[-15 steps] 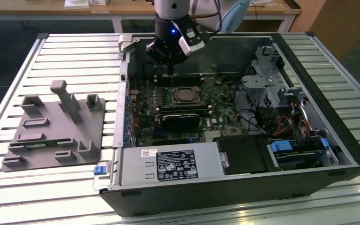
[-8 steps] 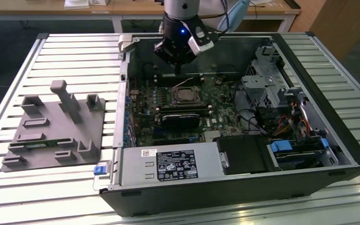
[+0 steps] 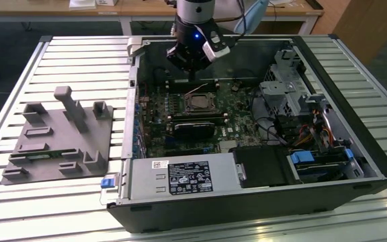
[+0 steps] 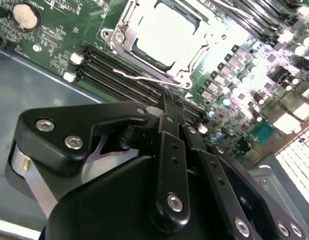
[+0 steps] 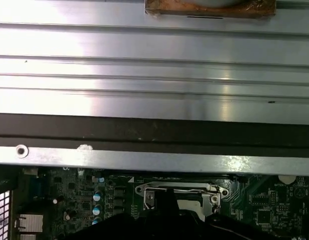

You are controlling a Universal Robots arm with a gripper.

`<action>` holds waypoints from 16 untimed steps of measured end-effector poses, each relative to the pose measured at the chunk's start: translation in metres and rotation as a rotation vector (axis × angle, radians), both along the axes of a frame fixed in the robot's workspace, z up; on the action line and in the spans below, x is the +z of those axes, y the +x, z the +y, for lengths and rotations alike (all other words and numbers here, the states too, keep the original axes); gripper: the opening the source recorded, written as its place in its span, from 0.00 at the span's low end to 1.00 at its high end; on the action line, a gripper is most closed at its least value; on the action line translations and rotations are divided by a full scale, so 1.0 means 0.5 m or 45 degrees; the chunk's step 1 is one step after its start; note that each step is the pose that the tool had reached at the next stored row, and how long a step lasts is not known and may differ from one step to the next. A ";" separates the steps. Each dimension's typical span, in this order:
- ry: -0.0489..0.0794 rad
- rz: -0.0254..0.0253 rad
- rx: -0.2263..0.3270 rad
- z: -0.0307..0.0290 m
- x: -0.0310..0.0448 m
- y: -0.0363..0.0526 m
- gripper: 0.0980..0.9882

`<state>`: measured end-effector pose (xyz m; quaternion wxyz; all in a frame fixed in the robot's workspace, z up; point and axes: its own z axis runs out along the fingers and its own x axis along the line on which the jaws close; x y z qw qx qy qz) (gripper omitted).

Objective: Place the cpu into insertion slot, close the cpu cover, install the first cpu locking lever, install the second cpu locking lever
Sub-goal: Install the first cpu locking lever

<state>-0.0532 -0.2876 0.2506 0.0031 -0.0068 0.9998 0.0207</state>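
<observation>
Exterior view: a robot arm's hand hangs inside an open computer case on a slatted metal bench. It is just beyond the slot, on the side away from the camera. A grey fixture sits outside the case, well apart from the slot, toward the exterior view's left. A silver power supply fills the case corner on the slot's near side.

Second wrist view: the hand's black fingers are drawn together at their tips with nothing between them. The cpu lies seated in the slot, its pale metal top showing through the window of the cover, which lies flat over it. A thin wire lever stands raised at the slot's side nearest the hand, angled out over the memory slots. It is not latched. Long black memory slots lie between the slot and the fingertips.

First wrist view: the cover shows as a bright frame on the green board, near the case wall, with bench slats past that wall.
</observation>
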 end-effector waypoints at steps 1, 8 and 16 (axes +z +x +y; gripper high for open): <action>0.000 0.0000 0.000 0.000 -0.003 0.004 0.02; 0.007 -0.0002 0.003 0.000 -0.014 0.020 0.02; 0.007 -0.0008 0.029 0.008 -0.034 0.028 0.02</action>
